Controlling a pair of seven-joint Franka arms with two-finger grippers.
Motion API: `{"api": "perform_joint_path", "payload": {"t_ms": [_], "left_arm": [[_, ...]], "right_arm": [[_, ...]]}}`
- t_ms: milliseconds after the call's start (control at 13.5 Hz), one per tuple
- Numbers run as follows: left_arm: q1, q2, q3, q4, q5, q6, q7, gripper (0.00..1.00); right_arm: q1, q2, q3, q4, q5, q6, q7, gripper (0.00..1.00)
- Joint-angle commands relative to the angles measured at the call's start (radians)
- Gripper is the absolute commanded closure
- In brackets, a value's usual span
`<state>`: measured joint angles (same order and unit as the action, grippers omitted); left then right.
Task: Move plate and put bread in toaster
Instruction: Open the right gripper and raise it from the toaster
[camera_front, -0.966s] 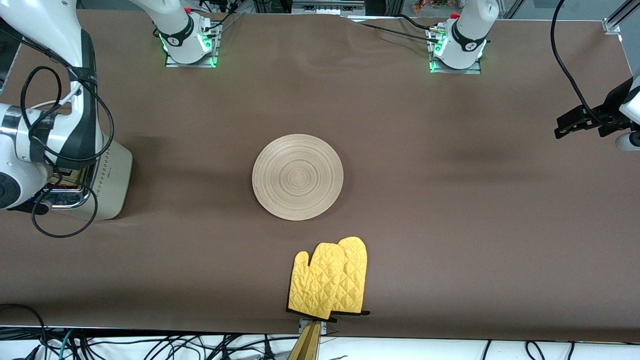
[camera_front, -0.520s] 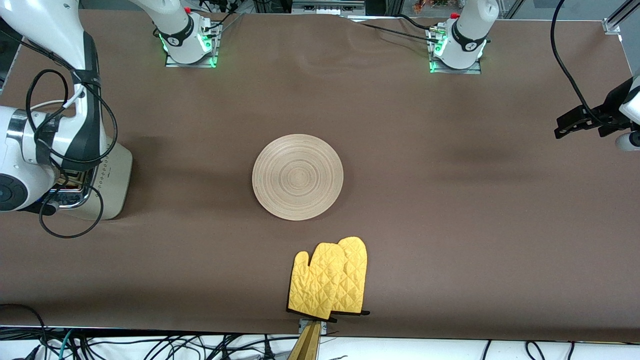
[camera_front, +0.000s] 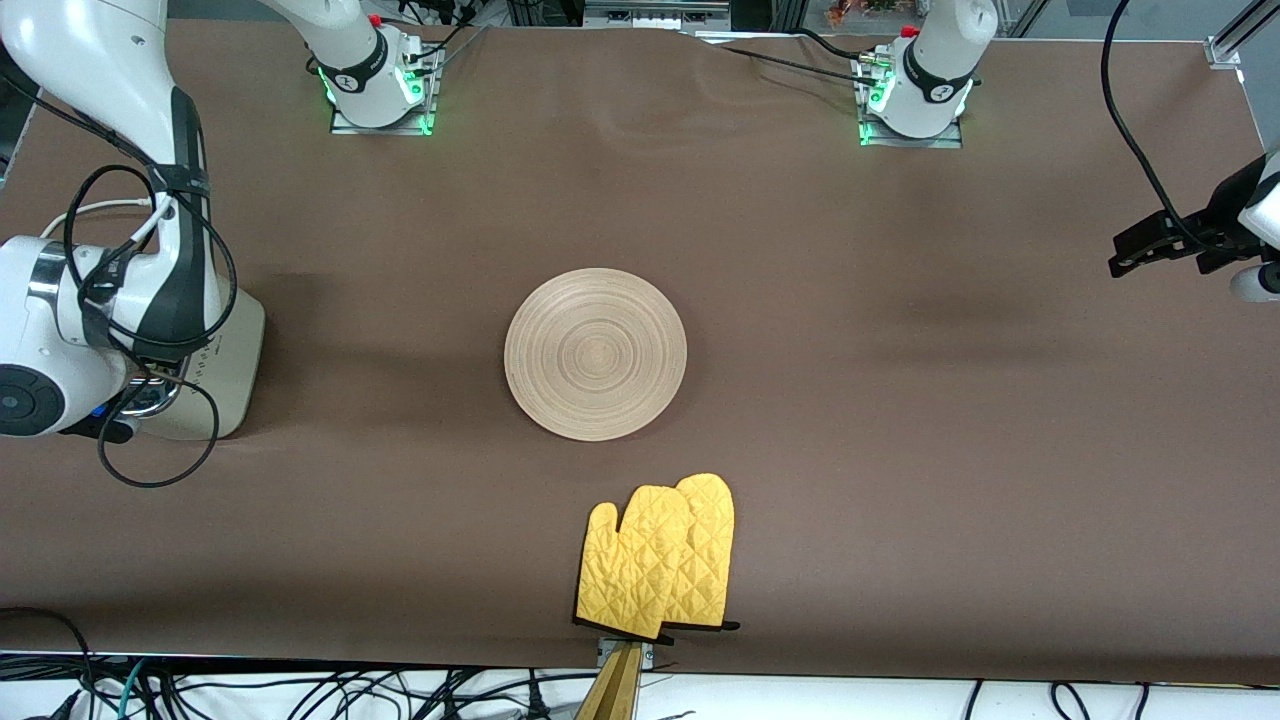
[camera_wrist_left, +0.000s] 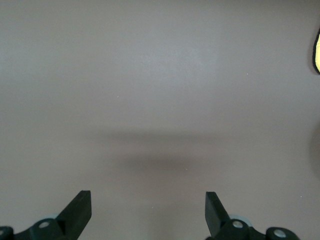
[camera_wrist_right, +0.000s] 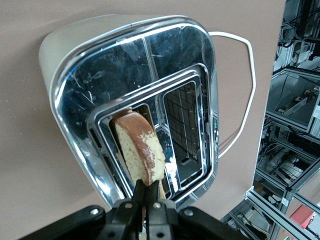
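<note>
Right wrist view: right hand (camera_wrist_right: 146, 196) clenched on one bread (camera_wrist_right: 139, 146) slice in one two-slot toaster (camera_wrist_right: 131, 107); left hand (camera_wrist_left: 148, 212) released over table (camera_wrist_left: 150, 90); one plate (camera_front: 595, 354), two yellow mitts (camera_front: 657, 556).

Toaster (camera_wrist_right: 75, 50) has a mirror-glossy chrome top and matt cream sides. Plate (camera_front: 595, 354) is grooved matt wood. Mitt (camera_front: 655, 560) is quilted yellow cloth; counter (camera_front: 900, 450) is matt brown.

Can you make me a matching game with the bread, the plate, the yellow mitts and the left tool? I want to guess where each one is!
1. bread
2. plate
3. mitts
4. left tool

A. open, over bare tablecloth
B. middle of the table
C. pinched by the right tool, in a toaster slot
D. nearer the front camera than the plate

Pairs: 1-C, 2-B, 3-D, 4-A
</note>
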<state>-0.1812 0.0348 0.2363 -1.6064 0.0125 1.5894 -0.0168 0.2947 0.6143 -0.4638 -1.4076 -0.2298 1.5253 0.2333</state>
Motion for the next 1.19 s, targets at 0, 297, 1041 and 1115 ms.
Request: {"api": "perform_joint_path", "payload": {"t_ms": [0,297,1041,1115], "left_arm": [[0.008,0.011,-0.003,0.025,-0.022,-0.008,0.009,0.00],[0.008,0.011,-0.003,0.025,-0.022,-0.008,0.008,0.00],[0.009,0.011,-0.002,0.025,-0.022,-0.008,0.008,0.00],[0.009,0.011,-0.002,0.025,-0.022,-0.008,0.008,0.00]], "right_arm": [[-0.020,0.009,0.005,-0.002,0.047,0.026,-0.018,1.00],[-0.022,0.009,0.005,0.002,0.047,0.033,-0.041,0.14],[-0.008,-0.114,0.004,0.073,0.086,-0.017,-0.238,0.00],[-0.009,-0.140,0.004,0.085,0.093,-0.019,-0.273,0.00]]}}
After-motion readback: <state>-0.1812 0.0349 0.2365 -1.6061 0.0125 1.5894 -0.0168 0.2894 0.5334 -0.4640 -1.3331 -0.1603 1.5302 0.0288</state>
